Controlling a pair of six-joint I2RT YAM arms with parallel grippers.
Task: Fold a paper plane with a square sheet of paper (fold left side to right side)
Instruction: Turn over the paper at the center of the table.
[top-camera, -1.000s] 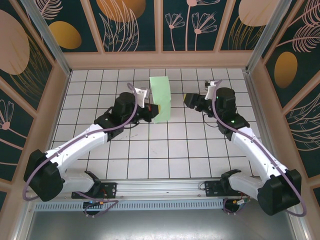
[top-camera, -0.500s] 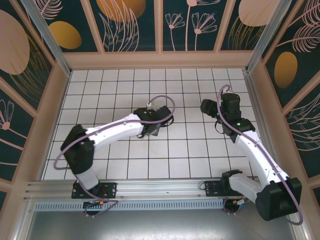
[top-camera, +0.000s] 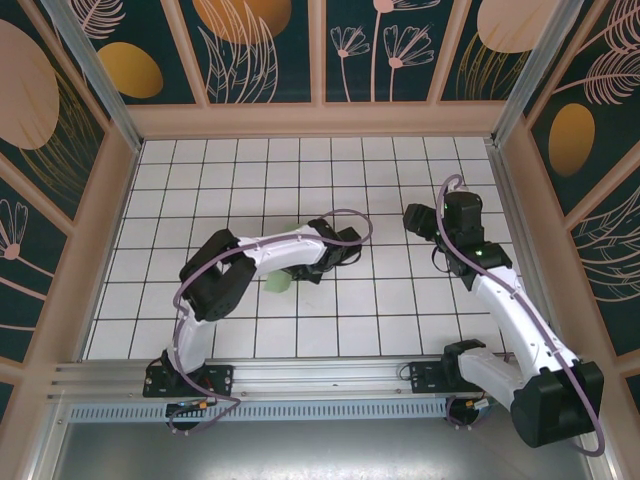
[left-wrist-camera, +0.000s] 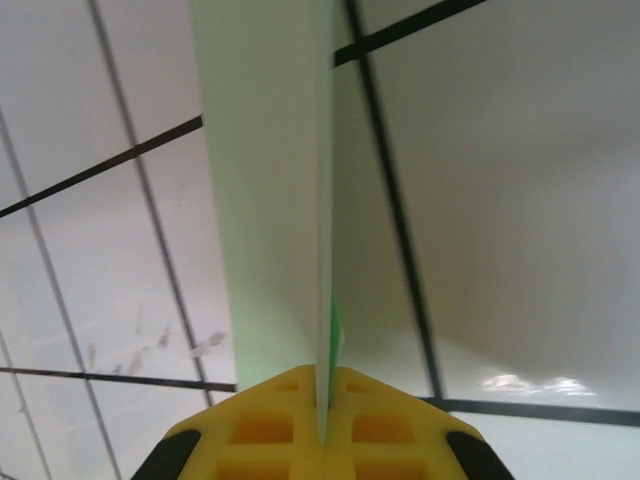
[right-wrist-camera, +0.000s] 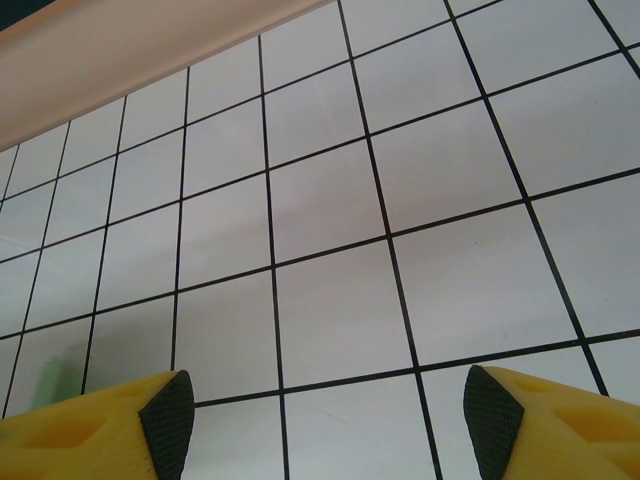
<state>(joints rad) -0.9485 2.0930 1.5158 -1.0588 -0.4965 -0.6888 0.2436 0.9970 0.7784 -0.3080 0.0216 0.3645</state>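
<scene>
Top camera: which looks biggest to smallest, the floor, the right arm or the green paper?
Biggest: floor
Next: right arm
Smallest: paper, just a small bit peeking out by the left arm, so its full size is unsure.

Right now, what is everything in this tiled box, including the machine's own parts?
paper sheet: one, light green, seen edge-on, pinched in the left claw
tiled table: one, white with black grid lines, under everything
wall panels: several, dark teal with orange and pink plant drawings, wood-framed, around the table
metal rail: one, silver, near edge, at the arm bases
left arm: one, white and black, bent across the middle
right arm: one, white and black, right side
left claw: one, yellow, shut on the paper sheet
right claw: one, yellow with black pads, open over bare tiles
</scene>
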